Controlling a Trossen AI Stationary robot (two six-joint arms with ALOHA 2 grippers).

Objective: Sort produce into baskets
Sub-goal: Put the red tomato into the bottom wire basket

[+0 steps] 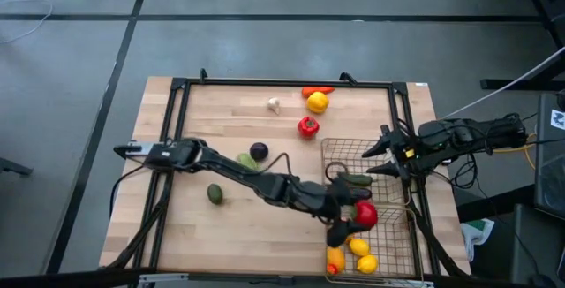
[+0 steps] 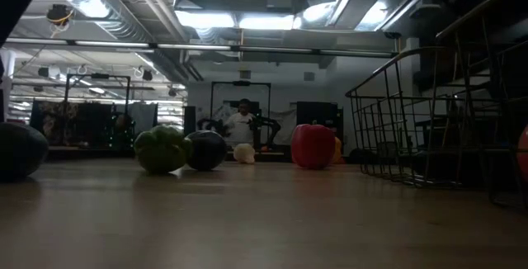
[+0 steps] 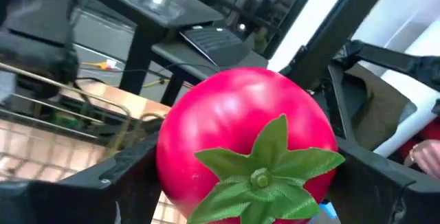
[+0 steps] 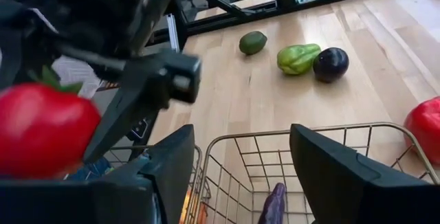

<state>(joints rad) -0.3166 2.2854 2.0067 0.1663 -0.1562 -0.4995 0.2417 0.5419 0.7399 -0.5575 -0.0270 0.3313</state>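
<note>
On the wooden tabletop (image 1: 238,226) we count two wire baskets (image 1: 334,150) at the right side, holding yellow lemons (image 1: 359,246) at their near end and a dark eggplant (image 4: 273,205). Loose outside them we list a red pepper (image 1: 307,127), a yellow pepper (image 1: 317,102), white garlic (image 1: 274,105), a purple plum-like piece (image 1: 259,151), a green pepper (image 4: 298,58) and an avocado (image 1: 214,193). We note the left claw (image 1: 351,219) above the near basket, clamped on a red tomato (image 3: 244,145). The right claw (image 1: 381,157) hangs at the far basket's right edge, fingers parted and empty.
</note>
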